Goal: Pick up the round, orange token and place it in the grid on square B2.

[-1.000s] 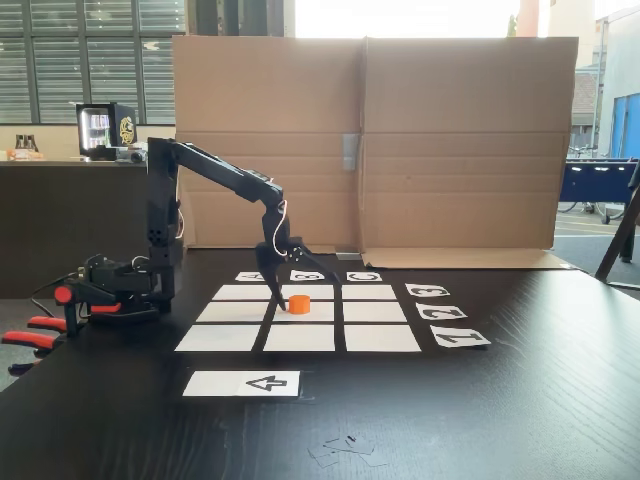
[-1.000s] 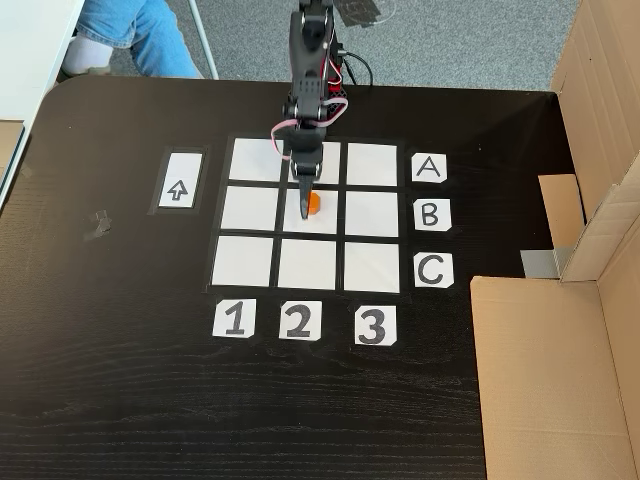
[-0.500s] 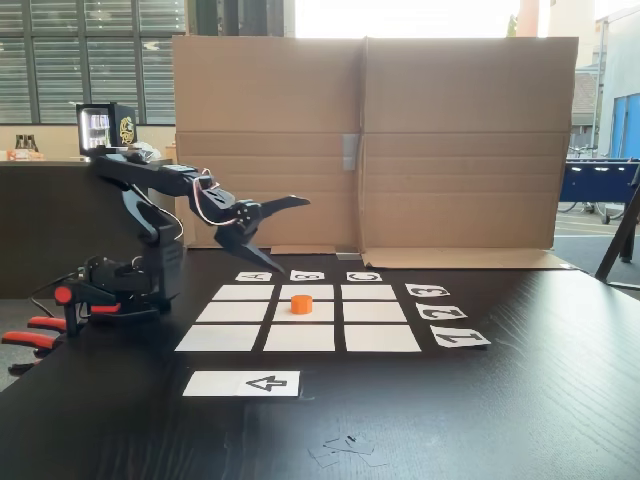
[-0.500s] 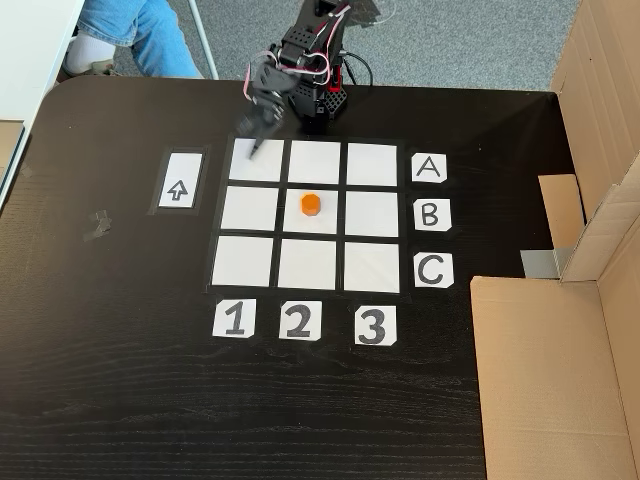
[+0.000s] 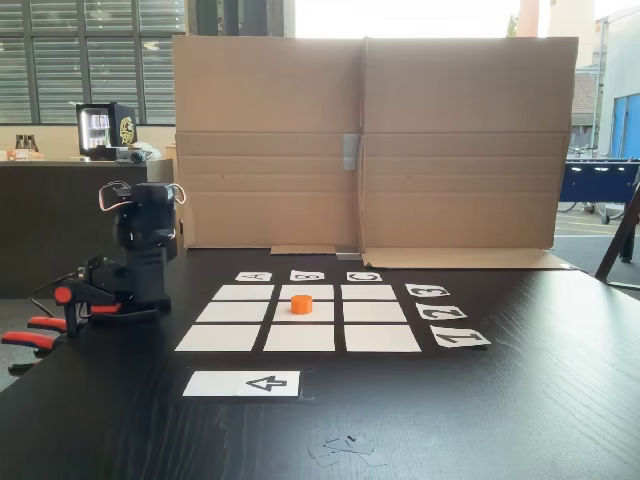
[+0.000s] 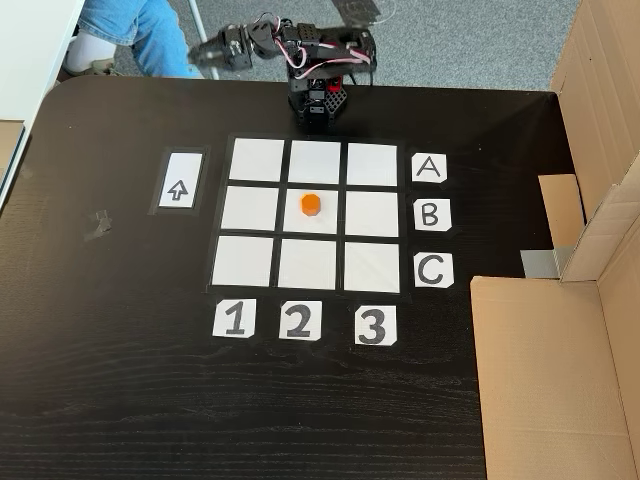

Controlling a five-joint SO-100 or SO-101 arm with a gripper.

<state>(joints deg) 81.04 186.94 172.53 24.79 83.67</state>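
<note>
Over at the table's left edge in a fixed view, the arm sits folded above its base, and from above its gripper points off past the far edge; I cannot tell whether the fingers are spread or pressed together. Moving right, the token sits alone on square B2, dead centre of the grid. The placement looks done, so the next move calls only for parking the arm.

Orange token; white grid
</note>
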